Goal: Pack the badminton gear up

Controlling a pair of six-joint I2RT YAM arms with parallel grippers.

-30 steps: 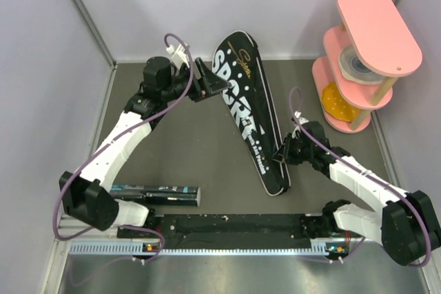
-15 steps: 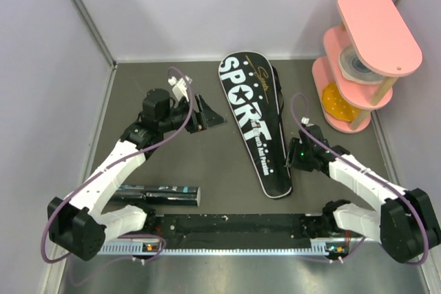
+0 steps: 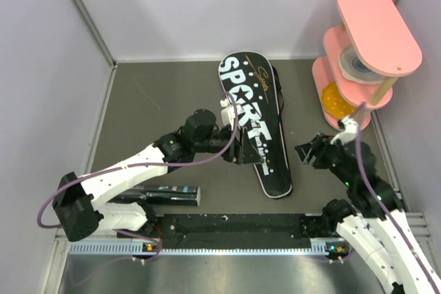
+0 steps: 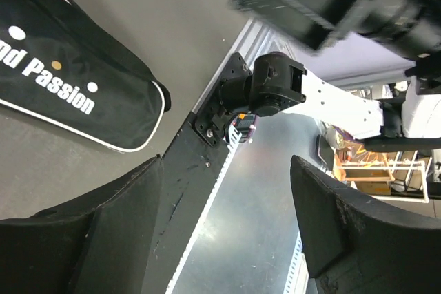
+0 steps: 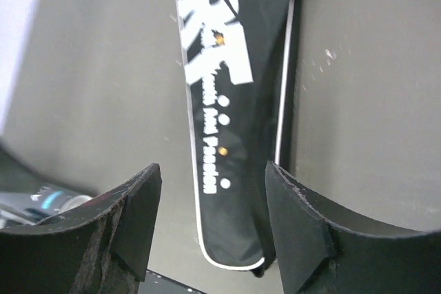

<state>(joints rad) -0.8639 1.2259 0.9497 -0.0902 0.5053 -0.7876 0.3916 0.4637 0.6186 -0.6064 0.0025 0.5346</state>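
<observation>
Black racket-shaped "SPORT" bag (image 3: 255, 122) released flat on bench (image 3: 158, 101); right pincer (image 3: 307, 152) opened, withdrawn; left pincer (image 3: 244, 151) open, empty; black shuttle tube (image 3: 172, 195) likely next.

The bag (image 3: 255, 101) lies mid-surface (image 3: 158, 101); the tube (image 3: 157, 195) lies near-left of it; the stand (image 3: 368, 53) stands far right.

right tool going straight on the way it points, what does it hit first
The right tool would most likely meet the narrow end of the black SPORT bag, centred between its fingers in the wrist view; depth is unclear, so it might graze the table first.
</observation>
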